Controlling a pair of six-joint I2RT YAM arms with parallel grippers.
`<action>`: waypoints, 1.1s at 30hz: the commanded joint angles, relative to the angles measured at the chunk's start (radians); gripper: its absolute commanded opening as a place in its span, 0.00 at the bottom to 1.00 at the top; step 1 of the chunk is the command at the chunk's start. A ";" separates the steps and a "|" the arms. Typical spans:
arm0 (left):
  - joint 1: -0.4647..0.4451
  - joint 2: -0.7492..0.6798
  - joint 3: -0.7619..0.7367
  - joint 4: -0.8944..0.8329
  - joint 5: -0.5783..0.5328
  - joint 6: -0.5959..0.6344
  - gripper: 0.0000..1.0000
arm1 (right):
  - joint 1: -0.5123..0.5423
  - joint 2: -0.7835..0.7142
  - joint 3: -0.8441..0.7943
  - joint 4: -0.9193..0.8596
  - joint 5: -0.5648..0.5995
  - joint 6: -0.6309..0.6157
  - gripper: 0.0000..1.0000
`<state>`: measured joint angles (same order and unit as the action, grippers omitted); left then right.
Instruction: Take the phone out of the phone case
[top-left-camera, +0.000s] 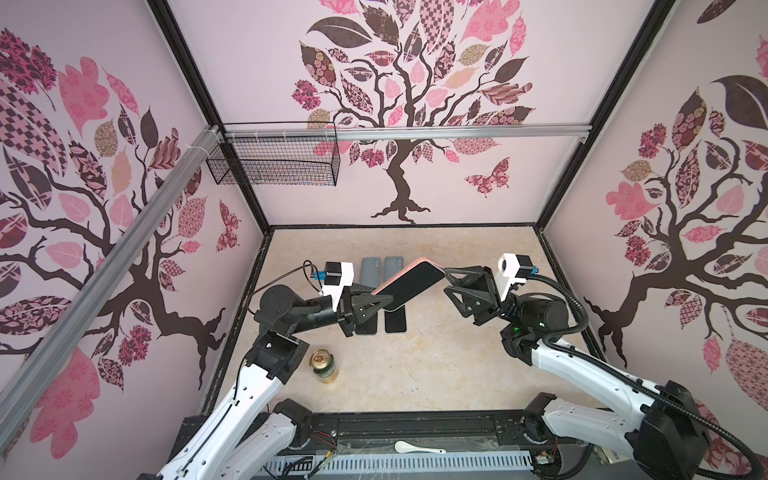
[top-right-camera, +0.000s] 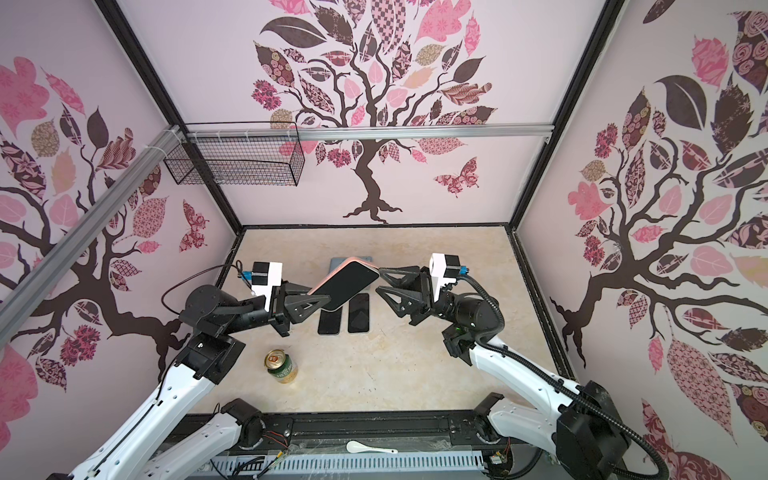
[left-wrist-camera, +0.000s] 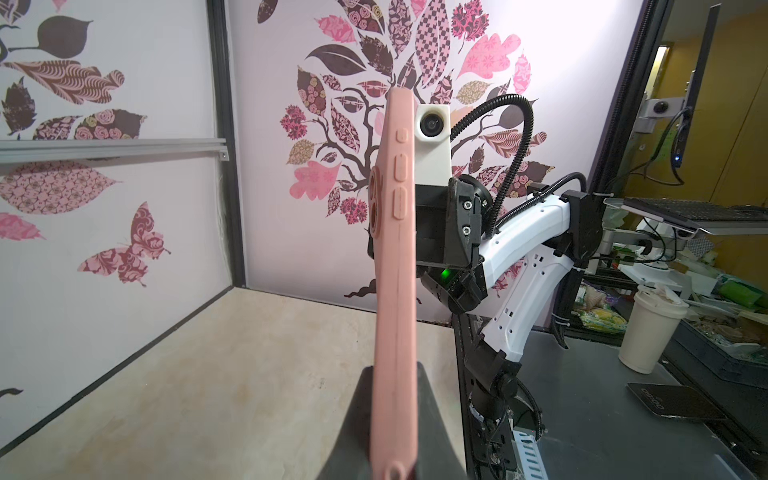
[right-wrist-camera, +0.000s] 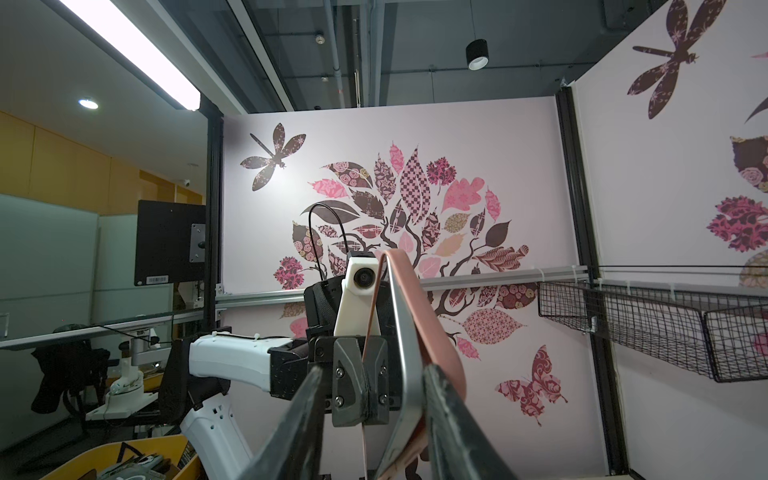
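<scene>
Pink silicone forms the phone case (left-wrist-camera: 395, 291), which hangs tilted in the air above the middle of the table (top-left-camera: 436, 365). The black-screened phone (top-left-camera: 411, 286) sits in it, facing up in both top views. The left fingers (left-wrist-camera: 434, 428) are clenched on the lower end of the case, one against its back and one on the screen side. The right fingers (right-wrist-camera: 457, 436) stand parted around the raised end. In the right wrist view the phone's silver edge lies against one finger and a clear gap separates it from the other, so nothing is gripped there. In that same view the silver edge stands away from the pink wall of the case at this end. Beneath, two dark phones (top-left-camera: 395, 322) lie flat side by side on the table. Two grey slabs (top-left-camera: 371, 270), cases or phone backs, lie just beyond them. A green can (top-left-camera: 324, 368) stands upright near the left arm.
</scene>
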<state>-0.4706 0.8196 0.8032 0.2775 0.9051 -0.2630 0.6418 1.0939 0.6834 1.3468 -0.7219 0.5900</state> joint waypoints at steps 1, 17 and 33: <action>-0.014 0.030 -0.027 -0.008 -0.090 -0.018 0.00 | 0.070 -0.018 0.033 -0.161 -0.192 -0.092 0.41; -0.040 0.077 0.028 -0.096 -0.003 0.059 0.00 | 0.074 -0.098 0.093 -0.529 -0.243 -0.331 0.42; -0.039 0.045 0.017 -0.060 -0.110 0.038 0.00 | 0.080 -0.103 0.116 -0.681 -0.332 -0.383 0.39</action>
<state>-0.4984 0.8429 0.8036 0.2142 0.9360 -0.2047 0.6468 0.9806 0.7975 0.8711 -0.8059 0.2665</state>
